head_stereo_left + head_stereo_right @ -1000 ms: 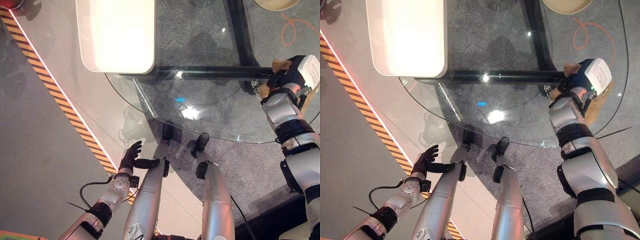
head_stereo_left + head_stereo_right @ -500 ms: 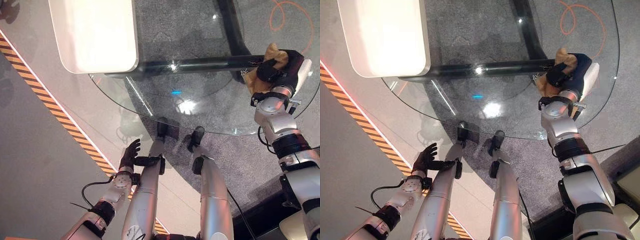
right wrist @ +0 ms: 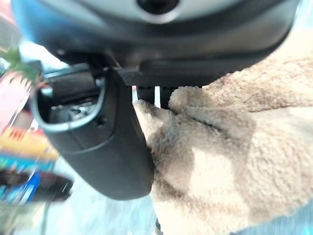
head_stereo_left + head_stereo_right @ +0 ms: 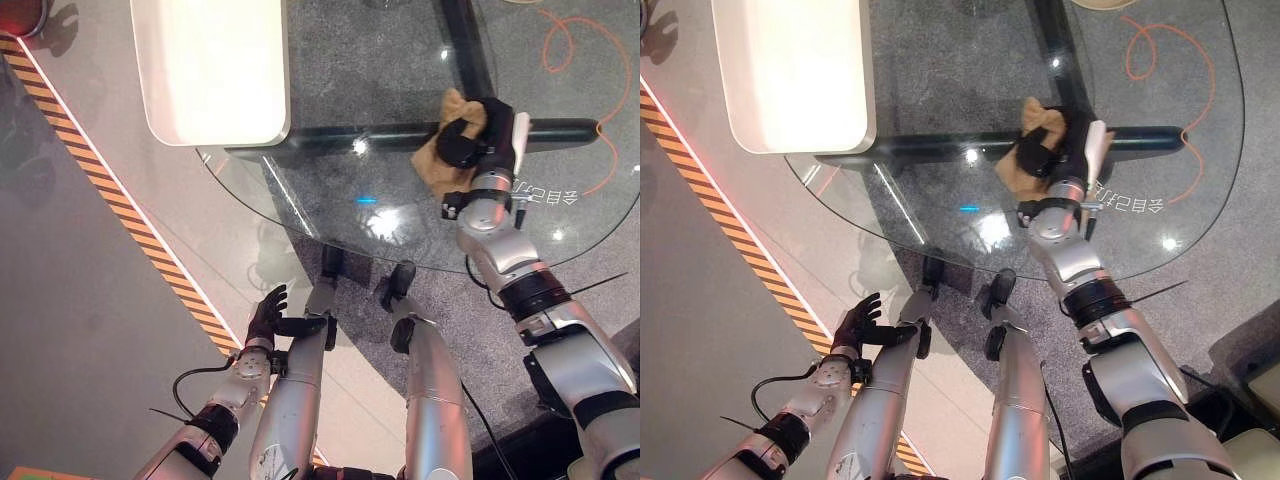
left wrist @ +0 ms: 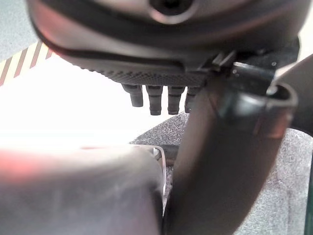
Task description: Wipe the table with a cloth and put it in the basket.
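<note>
A tan fleecy cloth (image 4: 437,160) lies bunched on the round glass table (image 4: 330,200), over the black crossbar of its base. My right hand (image 4: 470,130) sits on top of the cloth with its fingers curled into it. In the right wrist view the cloth (image 3: 220,161) bulges under the palm beside the thumb (image 3: 112,147). At about table height, off the table's near left edge, my left hand (image 4: 265,315) hangs with straight fingers (image 5: 154,100) and holds nothing. A pale round rim (image 4: 1102,4), possibly the basket, peeks in at the far edge.
A white rounded block (image 4: 215,70) stands at the table's far left edge. The black cross-shaped base (image 4: 470,50) shows through the glass. An orange cable (image 4: 570,45) loops on the grey carpet at the far right. Yellow-black striped tape (image 4: 100,190) runs along the floor at the left.
My right hand has slid the cloth leftward across the glass, from the right rim towards the middle. The camera has shifted as well. My left hand has stayed where it was.
</note>
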Tool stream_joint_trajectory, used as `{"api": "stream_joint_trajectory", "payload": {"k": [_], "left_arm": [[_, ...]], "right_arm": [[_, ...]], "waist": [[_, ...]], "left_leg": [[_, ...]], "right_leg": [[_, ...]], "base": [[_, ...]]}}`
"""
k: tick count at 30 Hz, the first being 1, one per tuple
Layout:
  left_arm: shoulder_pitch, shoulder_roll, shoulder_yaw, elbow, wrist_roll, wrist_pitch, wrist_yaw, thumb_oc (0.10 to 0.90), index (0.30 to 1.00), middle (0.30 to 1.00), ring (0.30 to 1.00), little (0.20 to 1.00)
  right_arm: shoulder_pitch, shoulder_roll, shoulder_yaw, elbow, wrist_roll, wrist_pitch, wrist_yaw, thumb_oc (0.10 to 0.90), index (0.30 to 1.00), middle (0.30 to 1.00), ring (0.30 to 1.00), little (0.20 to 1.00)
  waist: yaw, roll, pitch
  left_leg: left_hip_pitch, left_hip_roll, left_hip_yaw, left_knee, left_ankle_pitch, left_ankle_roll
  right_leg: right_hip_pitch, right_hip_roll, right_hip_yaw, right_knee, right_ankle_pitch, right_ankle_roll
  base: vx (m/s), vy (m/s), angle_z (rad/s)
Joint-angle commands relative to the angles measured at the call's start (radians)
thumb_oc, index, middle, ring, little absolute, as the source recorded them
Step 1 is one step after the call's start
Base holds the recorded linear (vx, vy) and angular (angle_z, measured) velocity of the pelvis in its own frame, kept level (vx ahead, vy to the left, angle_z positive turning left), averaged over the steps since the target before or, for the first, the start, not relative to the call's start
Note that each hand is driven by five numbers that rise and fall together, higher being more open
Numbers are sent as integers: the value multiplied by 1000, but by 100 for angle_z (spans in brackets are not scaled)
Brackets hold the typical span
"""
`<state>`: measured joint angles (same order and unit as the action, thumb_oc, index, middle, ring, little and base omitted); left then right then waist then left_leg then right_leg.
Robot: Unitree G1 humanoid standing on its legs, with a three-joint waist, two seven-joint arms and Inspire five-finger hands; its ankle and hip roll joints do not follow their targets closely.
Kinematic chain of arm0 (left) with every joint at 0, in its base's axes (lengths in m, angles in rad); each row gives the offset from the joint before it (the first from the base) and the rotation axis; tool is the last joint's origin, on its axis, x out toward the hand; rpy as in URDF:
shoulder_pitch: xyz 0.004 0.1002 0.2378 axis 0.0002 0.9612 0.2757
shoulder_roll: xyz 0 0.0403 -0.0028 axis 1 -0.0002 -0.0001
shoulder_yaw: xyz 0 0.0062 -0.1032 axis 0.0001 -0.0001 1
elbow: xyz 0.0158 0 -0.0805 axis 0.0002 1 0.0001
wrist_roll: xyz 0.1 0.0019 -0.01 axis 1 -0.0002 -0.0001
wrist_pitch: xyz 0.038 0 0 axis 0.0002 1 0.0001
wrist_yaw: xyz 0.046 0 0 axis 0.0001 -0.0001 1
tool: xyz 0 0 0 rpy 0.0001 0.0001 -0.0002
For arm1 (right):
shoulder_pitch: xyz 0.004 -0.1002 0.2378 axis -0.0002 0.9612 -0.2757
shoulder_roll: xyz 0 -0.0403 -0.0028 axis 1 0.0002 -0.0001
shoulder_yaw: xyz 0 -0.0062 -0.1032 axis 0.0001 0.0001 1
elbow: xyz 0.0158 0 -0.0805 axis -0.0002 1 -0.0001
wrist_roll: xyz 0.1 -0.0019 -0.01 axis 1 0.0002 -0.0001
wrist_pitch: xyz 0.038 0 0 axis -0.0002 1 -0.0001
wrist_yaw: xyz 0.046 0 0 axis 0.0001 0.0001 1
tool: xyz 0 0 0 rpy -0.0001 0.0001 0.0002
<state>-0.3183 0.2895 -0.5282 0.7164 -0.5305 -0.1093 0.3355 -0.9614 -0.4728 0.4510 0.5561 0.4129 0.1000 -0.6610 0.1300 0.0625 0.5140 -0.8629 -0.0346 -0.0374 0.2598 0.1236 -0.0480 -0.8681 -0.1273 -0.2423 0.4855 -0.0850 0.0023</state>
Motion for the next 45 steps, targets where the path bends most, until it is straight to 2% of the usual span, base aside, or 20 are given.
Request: {"api": "stream_joint_trajectory", "payload": {"k": [1,8,12,18,20,25,33,37,45], "left_arm": [[82,-5,-59,-45,23,9,3,800,900,900,900,900],[79,2,-67,-61,23,13,-2,800,900,900,900,900],[85,9,-75,-73,31,14,-6,800,900,900,900,900],[93,22,-77,-71,39,3,-20,800,900,900,900,900],[95,31,-73,-77,42,4,-26,800,900,900,900,900],[94,55,-72,-91,36,8,-40,800,900,900,900,900],[114,71,-70,-99,38,-4,-48,800,900,900,900,900],[118,77,-68,-100,33,-4,-51,800,900,900,900,900],[119,81,-68,-91,32,-17,-57,800,900,900,900,900]], "right_arm": [[-86,99,80,-141,-16,-46,144,100,300,300,300,200],[-102,138,138,-126,-27,6,220,100,300,300,300,200],[-102,142,177,-103,-27,9,283,100,300,300,300,200],[-119,146,217,-66,6,-25,408,100,300,300,300,200],[-121,147,236,-67,59,-41,515,100,300,300,300,200],[-122,145,264,-84,104,-62,631,100,300,300,300,200],[-119,135,277,-70,78,-76,674,100,300,300,300,200],[-118,125,286,-69,61,-53,701,100,300,300,300,200],[-115,94,276,-35,31,-30,632,100,300,300,300,200]], "waist": [[56,40,6],[76,42,6],[87,44,6],[101,44,6],[105,42,6],[110,38,6],[115,36,6],[114,33,6],[107,33,6]], "left_leg": [[1,-70,42,127,-175,65],[-18,-71,34,131,-168,60],[-26,-73,28,129,-164,59],[-36,-73,21,135,-163,55],[-36,-73,19,135,-161,53],[-39,-69,19,143,-161,49],[-41,-65,14,140,-159,50],[-42,-64,13,140,-157,48],[-40,-62,17,137,-158,51]], "right_leg": [[-1,-30,39,-93,96,120],[-9,-41,23,-96,102,125],[-13,-48,14,-97,103,126],[-15,-53,7,-101,107,130],[-11,-55,2,-104,109,132],[-9,-60,-4,-103,109,134],[-9,-60,-11,-105,112,134],[-9,-58,-11,-107,112,133],[-7,-54,-9,-112,116,132]], "base": [[16,27,12],[9,7,8],[1,0,1],[0,-5,1],[1,-30,5],[1,-16,3],[3,-20,14],[1,-11,8],[-1,-5,1]]}}
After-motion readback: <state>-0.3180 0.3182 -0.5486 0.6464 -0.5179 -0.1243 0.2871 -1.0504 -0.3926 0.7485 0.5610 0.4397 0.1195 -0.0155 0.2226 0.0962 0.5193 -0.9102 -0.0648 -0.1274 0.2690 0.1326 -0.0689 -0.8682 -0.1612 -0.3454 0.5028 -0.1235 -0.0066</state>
